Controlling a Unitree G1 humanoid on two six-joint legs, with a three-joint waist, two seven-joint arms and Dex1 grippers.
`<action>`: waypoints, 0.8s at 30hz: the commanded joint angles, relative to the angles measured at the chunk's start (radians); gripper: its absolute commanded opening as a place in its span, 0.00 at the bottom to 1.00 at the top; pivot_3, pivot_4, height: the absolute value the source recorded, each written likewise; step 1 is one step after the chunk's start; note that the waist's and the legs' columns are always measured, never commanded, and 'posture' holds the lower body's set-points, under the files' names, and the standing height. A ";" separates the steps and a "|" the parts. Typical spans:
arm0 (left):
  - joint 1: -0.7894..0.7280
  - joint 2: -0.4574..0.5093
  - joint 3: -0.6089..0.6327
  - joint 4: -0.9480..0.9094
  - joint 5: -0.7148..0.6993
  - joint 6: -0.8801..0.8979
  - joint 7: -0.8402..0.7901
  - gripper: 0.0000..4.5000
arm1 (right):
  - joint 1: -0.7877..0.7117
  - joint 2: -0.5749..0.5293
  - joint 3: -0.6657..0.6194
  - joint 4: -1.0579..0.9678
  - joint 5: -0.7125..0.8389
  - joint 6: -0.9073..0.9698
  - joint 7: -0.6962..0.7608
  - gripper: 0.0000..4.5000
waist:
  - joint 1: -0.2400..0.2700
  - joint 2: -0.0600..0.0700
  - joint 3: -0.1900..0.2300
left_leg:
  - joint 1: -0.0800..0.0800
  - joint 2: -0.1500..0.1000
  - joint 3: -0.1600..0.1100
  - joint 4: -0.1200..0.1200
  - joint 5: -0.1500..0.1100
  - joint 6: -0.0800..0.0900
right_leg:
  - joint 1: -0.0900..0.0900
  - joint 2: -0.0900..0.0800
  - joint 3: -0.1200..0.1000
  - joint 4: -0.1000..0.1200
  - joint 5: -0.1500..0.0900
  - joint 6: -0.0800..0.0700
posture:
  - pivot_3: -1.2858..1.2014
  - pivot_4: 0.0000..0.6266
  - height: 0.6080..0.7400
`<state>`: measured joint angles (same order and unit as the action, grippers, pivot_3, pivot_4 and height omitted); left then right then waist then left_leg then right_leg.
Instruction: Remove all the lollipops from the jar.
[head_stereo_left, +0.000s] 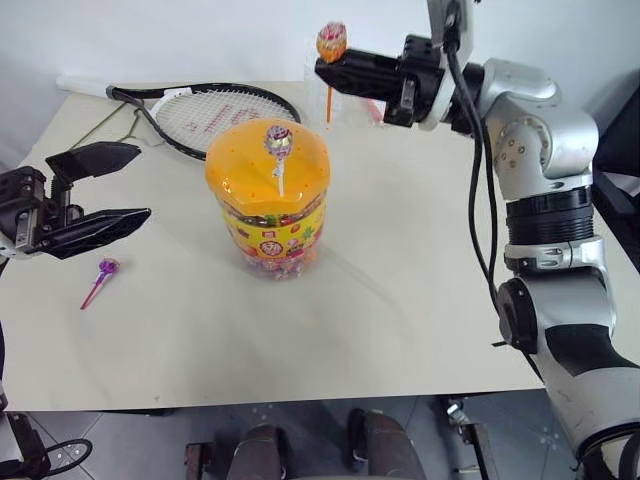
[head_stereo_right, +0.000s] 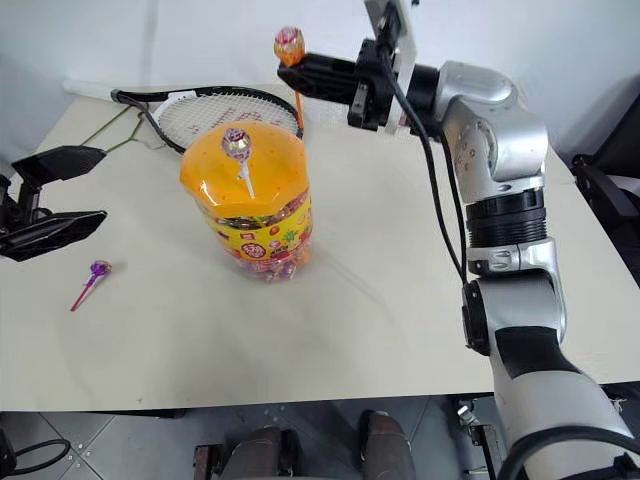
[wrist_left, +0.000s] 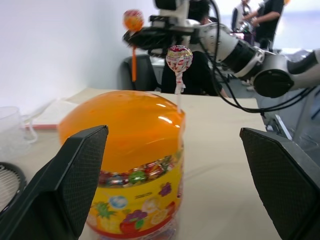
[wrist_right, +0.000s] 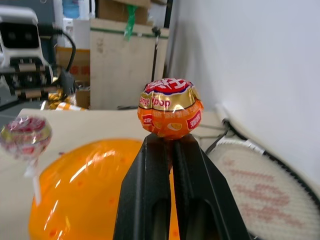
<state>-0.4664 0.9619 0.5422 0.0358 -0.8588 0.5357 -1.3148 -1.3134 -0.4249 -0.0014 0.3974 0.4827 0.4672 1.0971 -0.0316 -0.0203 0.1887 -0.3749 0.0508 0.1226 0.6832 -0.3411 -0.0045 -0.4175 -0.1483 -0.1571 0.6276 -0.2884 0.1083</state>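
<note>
1. On the near left of the table (head_stereo_left: 400, 330), the purple-pink lollipop on a magenta stick (head_stereo_left: 104, 272) lies flat, already out of the jar, its stick running toward the near edge.
2. Just above it hangs the left gripper (head_stereo_left: 105, 188), its two black fingers spread wide with nothing between them, pointing across toward the jar.
3. At mid-table stands the jar (head_stereo_left: 270, 205), upright, and from a hole in its orange lid (head_stereo_left: 245, 170) the last lollipop, purple-pink on a white stick (head_stereo_left: 278, 152), rises straight up, head on top.
4. Beyond and above the jar, the right gripper (head_stereo_left: 332, 70) is closed tight on the orange lollipop (head_stereo_left: 331, 42), pinching the stick just under the head; the stick hangs down clear of the lid.
5. Farthest back lies a racket (head_stereo_left: 215, 113) near the wall.
6. Judgement: the remaining stick's long axis is vertical, so it wants a straight upward pull; the empty left gripper is level with the jar and free, while the right must first set down its load.
</note>
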 joint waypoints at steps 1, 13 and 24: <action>0.012 0.029 0.049 0.006 -0.005 -0.020 -0.013 1.00 | -0.042 -0.037 -0.052 -0.013 -0.002 -0.009 -0.027 0.01 | 0.000 0.000 0.000 | 0.000 0.000 0.000 0.000 0.000 0.000 | 0.000 0.000 0.000 0.000 0.000 0.000 | 0.52 0.24 1.00; 0.209 0.030 0.147 0.019 0.007 -0.036 -0.032 1.00 | 0.265 -0.312 -0.024 -0.204 -0.117 0.320 -0.181 0.01 | 0.004 0.000 0.000 | -0.001 0.000 0.000 -0.001 0.000 0.000 | -0.001 -0.001 0.000 -0.001 0.000 0.000 | 0.52 0.24 1.00; 0.230 0.006 0.175 -0.003 -0.039 -0.023 -0.016 1.00 | 0.660 -0.379 0.026 -0.358 -0.207 0.532 -0.359 0.01 | 0.003 0.002 0.001 | -0.002 0.000 0.001 -0.001 0.000 0.000 | -0.002 0.000 0.001 -0.001 0.000 0.000 | 0.52 0.24 1.00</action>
<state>-0.2315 0.9630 0.6832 0.0534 -0.8680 0.5193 -1.3347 -0.6500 -0.7889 0.0524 0.0745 0.2882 0.9885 0.7600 -0.0282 -0.0188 0.1895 -0.3766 0.0506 0.1242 0.6820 -0.3414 -0.0050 -0.4200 -0.1489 -0.1556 0.6270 -0.2885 0.1082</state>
